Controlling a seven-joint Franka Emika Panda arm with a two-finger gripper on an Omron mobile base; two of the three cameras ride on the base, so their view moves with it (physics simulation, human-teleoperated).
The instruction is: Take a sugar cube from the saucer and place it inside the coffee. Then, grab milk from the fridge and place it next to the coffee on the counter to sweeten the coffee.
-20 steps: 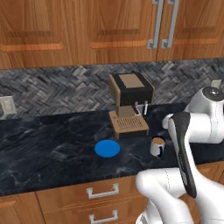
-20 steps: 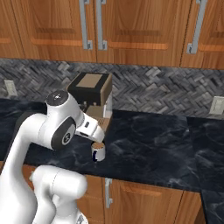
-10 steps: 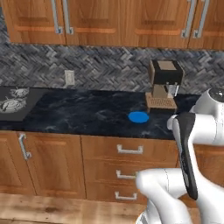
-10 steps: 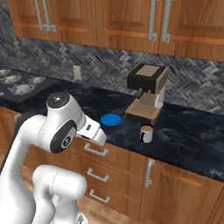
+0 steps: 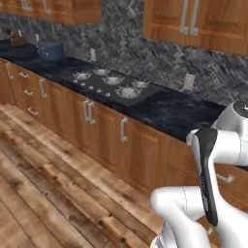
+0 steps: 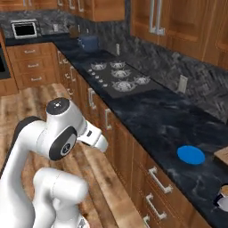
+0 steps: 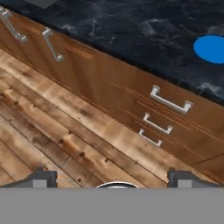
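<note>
The bright blue saucer (image 6: 191,154) lies on the black marble counter (image 6: 156,120), and its top looks bare. The coffee (image 6: 222,199), a white mug, is cut off by the right edge just beyond it. In the hand view the saucer (image 7: 211,48) sits at the upper right on the counter (image 7: 131,22). My gripper (image 7: 114,178) is open and holds nothing. It hangs over the wooden floor, well in front of the drawers and away from the saucer. The sugar cube, the milk and the fridge are out of view.
A gas cooktop (image 5: 114,85) (image 6: 120,75) is set into the counter to the left. A blue pot (image 5: 51,48) (image 6: 89,42) stands farther back. Silver-handled drawers (image 7: 170,100) face the gripper. Wooden floor (image 5: 53,184) spreads out on the left. A wall outlet (image 5: 188,81) sits on the backsplash.
The whole picture has swung left with the base. The coffee machine, saucer and mug have slid off to the right and the cooktop has come into view. The gripper stays open.
</note>
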